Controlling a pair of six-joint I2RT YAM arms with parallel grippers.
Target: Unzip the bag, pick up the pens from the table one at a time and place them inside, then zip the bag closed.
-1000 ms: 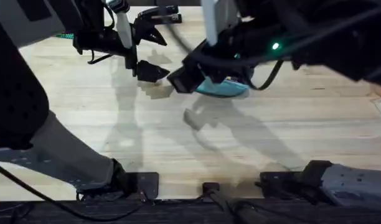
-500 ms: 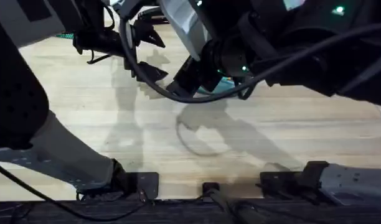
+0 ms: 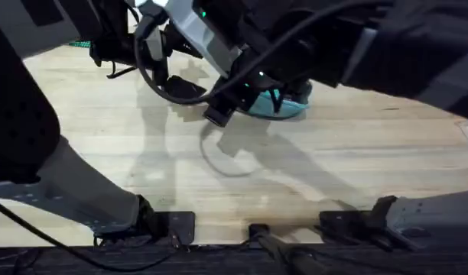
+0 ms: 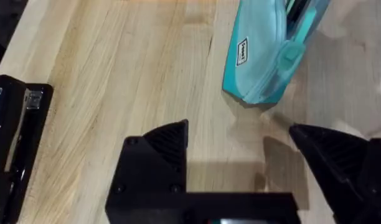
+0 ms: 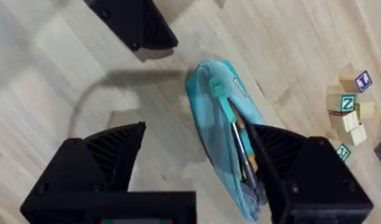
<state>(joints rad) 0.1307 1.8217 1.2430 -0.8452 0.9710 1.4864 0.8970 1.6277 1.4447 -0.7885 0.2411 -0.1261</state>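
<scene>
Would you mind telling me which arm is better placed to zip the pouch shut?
Probably the right: its open end effector hovers directly over the pouch and its zipper pull; the left end effector sits beside it.

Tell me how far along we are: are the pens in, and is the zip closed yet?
Unzipping looks done: the bag lies on the table with its zipper gaping, a silver pen and others showing inside. In hand: nothing; the right gripper hangs open over the bag, and the left gripper is open beside it. Left: zipping the bag closed.

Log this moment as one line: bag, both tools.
bag: on table, unzipped, pens inside | left tool: open, empty, beside bag | right tool: open, above bag
</scene>
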